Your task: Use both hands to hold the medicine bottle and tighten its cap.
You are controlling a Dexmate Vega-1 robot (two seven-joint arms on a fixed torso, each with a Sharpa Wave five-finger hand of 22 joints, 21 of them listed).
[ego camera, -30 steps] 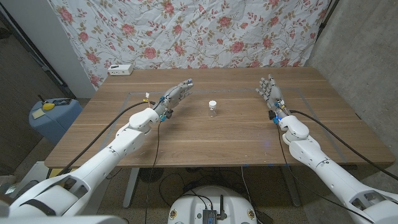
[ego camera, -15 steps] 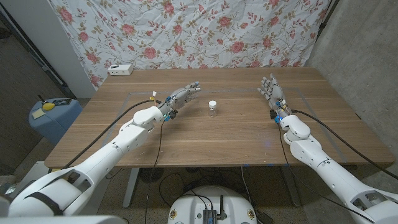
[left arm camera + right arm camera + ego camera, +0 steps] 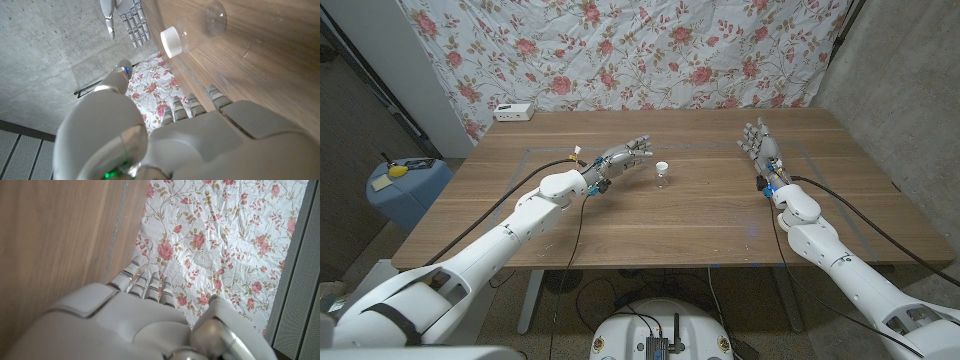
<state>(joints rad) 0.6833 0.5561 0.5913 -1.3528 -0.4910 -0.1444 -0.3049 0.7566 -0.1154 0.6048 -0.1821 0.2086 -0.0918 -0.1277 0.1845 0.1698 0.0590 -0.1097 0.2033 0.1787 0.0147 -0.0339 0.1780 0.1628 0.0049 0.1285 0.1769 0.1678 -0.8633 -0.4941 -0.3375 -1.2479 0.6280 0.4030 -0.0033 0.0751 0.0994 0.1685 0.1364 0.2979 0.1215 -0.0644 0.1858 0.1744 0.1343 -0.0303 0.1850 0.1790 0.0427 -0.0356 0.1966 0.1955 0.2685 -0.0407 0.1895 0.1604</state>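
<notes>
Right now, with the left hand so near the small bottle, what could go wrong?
1. The medicine bottle is small, clear and stands free on the table. The left hand comes from the side with open fingers, so a brush could probably tip or slide it.
2. The right hand is open and far from the bottle, so it cannot steady it yet.
3. The white cap is small; a grip on it may slip.

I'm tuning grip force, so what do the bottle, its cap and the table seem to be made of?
Bottle: clear, glossy, probably plastic, possibly glass; the wood grain shows through it. Cap: white, matte, opaque, likely plastic. Table: brown wood or wood-look laminate, with visible grain and a smooth, low-sheen surface.
</notes>
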